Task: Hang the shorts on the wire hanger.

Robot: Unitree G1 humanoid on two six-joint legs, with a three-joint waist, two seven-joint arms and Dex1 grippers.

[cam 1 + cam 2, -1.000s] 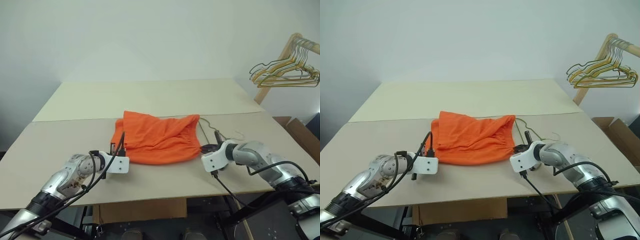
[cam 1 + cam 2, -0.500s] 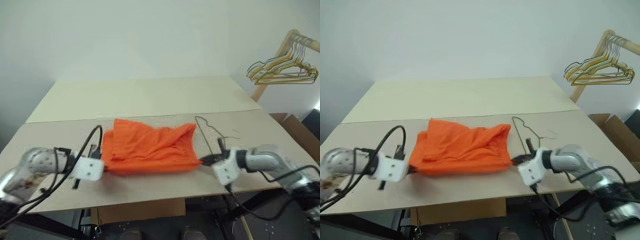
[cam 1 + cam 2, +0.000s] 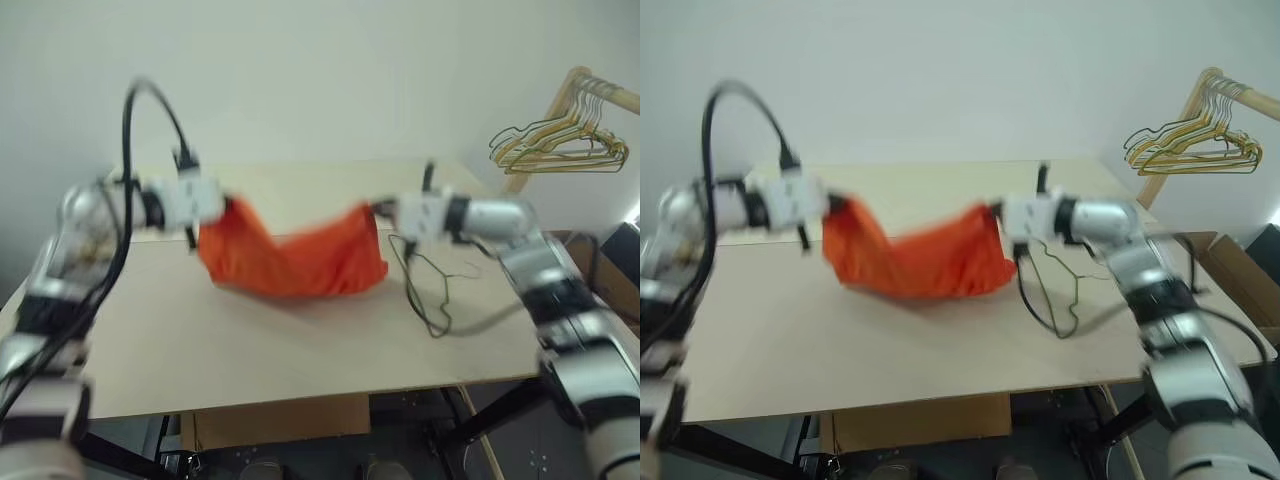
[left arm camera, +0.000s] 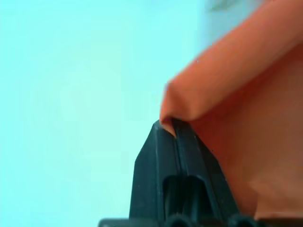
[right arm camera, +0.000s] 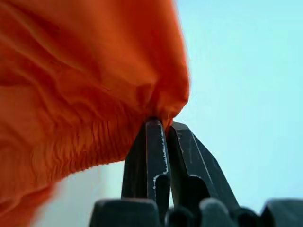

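The orange shorts hang in the air above the table, sagging in the middle between my two grippers. My left gripper is shut on the left corner of the shorts. At the right corner, my right gripper is shut on the gathered waistband. The thin wire hanger lies flat on the table, just right of the hanging shorts and below my right gripper.
The beige table runs wide under the shorts, with a paler board at the back. A wooden rack at the right holds a bunch of gold and green hangers. A cardboard box stands beside the table's right edge.
Both grippers have risen from the table with the shorts' corners held in them, lifting the shorts into the air. The wire hanger has stayed on the table.
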